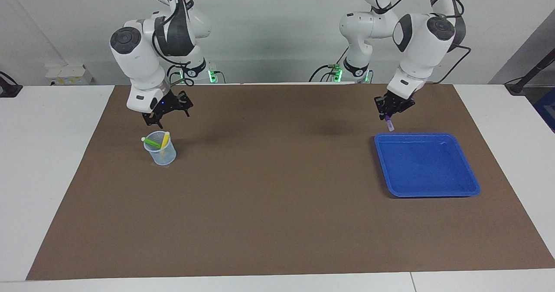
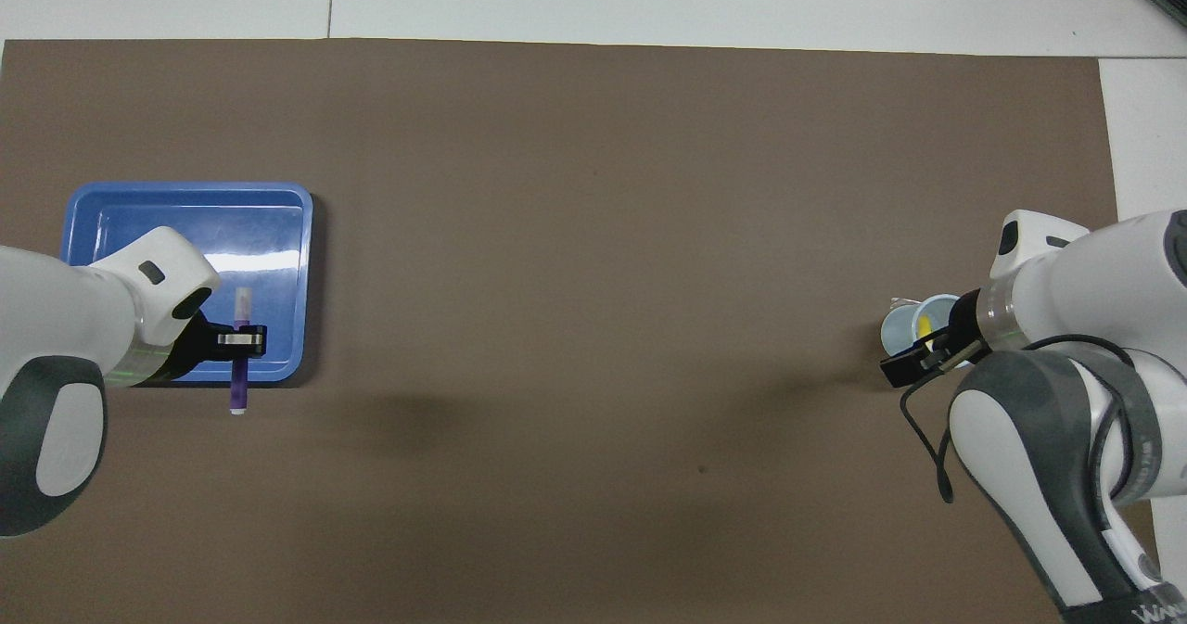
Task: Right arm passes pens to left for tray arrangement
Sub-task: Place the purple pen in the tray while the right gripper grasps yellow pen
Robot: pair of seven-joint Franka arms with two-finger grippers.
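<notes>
Facing view, left to right. Upper left: right gripper [image 1: 167, 111], fingers spread and empty, over the translucent cup [image 1: 160, 149] holding the green pen [image 1: 151, 142] and yellow pen [image 1: 165, 140], presumably for the next pick. Upper right: left gripper [image 1: 392, 105] clamps the purple pen [image 1: 389, 122] over the blue tray [image 1: 427, 165] rim, ready for placing.

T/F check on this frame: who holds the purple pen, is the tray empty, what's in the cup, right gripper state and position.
1. The left gripper holds the purple pen. True.
2. The blue tray already holds a pen. False: nothing lies in it; the purple pen hangs over its rim nearest the robots.
3. The green pen and yellow pen stand in the translucent cup. True.
4. The right gripper is shut on the yellow pen. False: it is open, empty, above the cup.
</notes>
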